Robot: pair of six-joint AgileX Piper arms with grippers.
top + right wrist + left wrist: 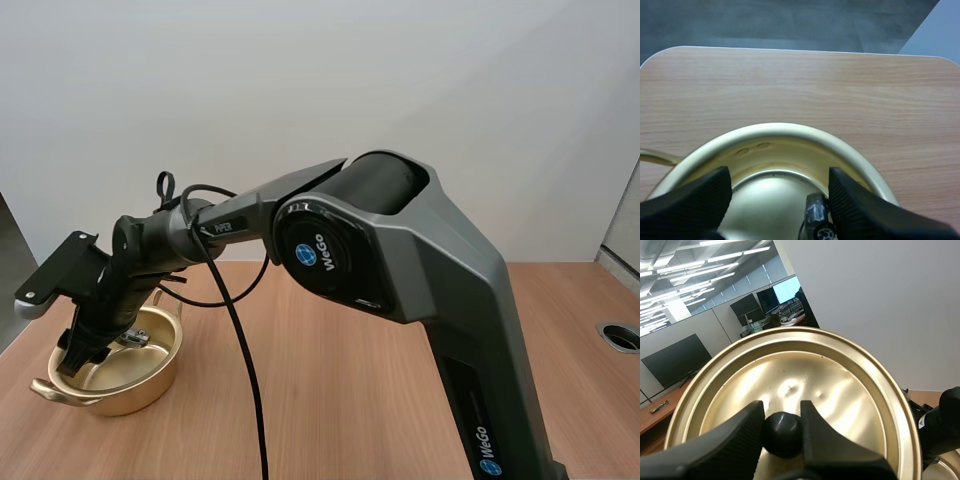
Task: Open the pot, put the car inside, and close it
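Pale wood-grain worktop (340,400), its far corners rounded as seen from the right wrist. One golden pot (150,385) stands directly on it near the left edge, open-topped. At the right edge there's a round grey fitting (622,336), possibly a cable port.

Our right arm's dark grey forearm (400,250) stretches out over the light brown wooden table (350,400). At its end, our right gripper (82,354) points down inside a round, shiny gold metal pot (150,385) that stands open with no cover on it. Just beside the gripper, on the pot's floor, lies a small black toy car. A gold handle (45,390) juts from the rim near the gripper.
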